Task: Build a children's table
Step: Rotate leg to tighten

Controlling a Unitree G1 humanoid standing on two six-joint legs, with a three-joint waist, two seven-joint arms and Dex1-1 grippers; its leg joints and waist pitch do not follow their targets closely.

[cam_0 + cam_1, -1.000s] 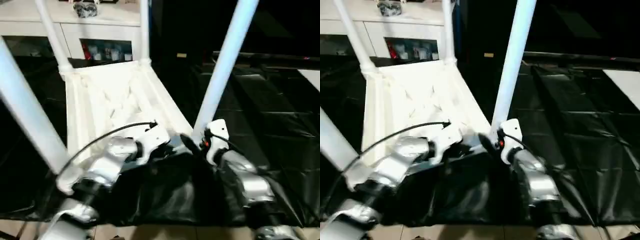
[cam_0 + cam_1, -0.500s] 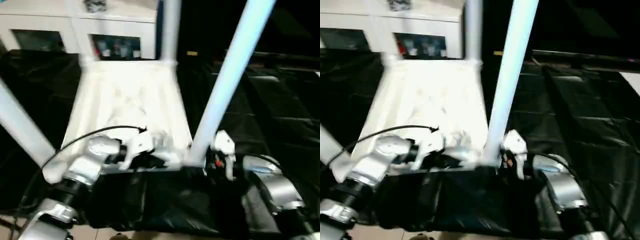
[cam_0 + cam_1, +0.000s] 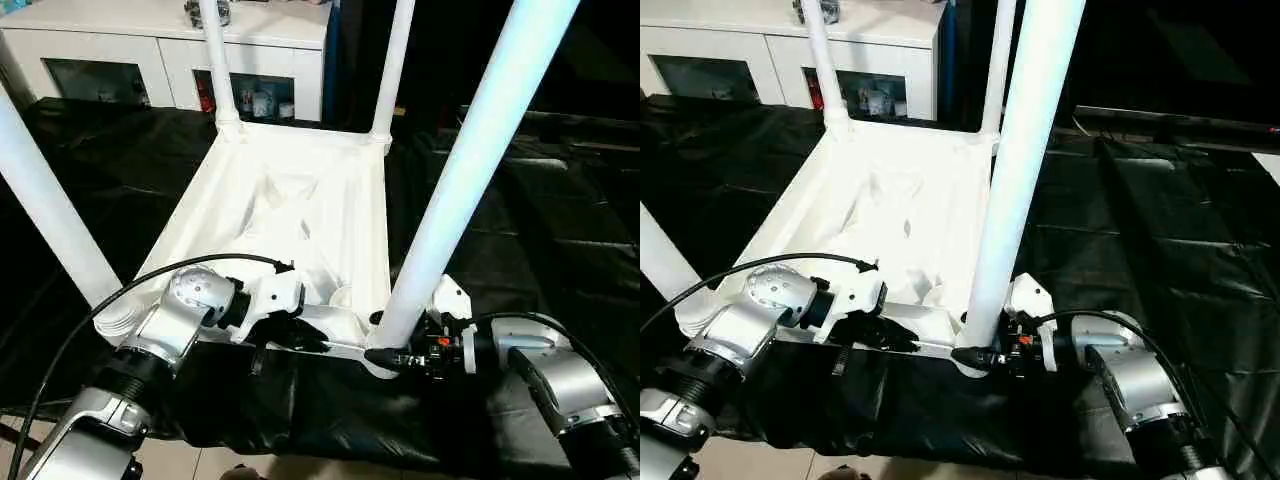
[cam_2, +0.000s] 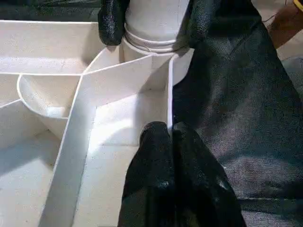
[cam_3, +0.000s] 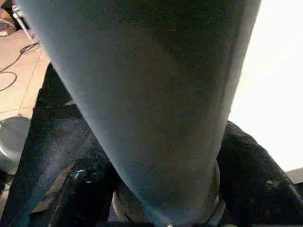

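So the children's table (image 3: 290, 205) is lying upside down on the black-draped tabletop (image 3: 520, 230), ribbed underside facing up, with all four white legs sticking up out of the round corner sockets. The two far legs (image 3: 218, 60) stand at the back corners, one near leg (image 3: 45, 215) rises at the robot's left, and the other near leg (image 3: 470, 170) goes up on the right. The left pincer (image 4: 165, 137) has its two black fingers pressed together, pinched on the thin rim wall of the top along the near edge, just beside that right-hand socket. The right pincer (image 3: 385, 357) sits at the base of the near right leg, with a black finger on either side of the socket collar in the left wrist view; whether it's actually clamping the leg or just bracketing it, I can't tell. Behind everything there's a white cabinet (image 3: 150, 50) with small stuff on its shelves.
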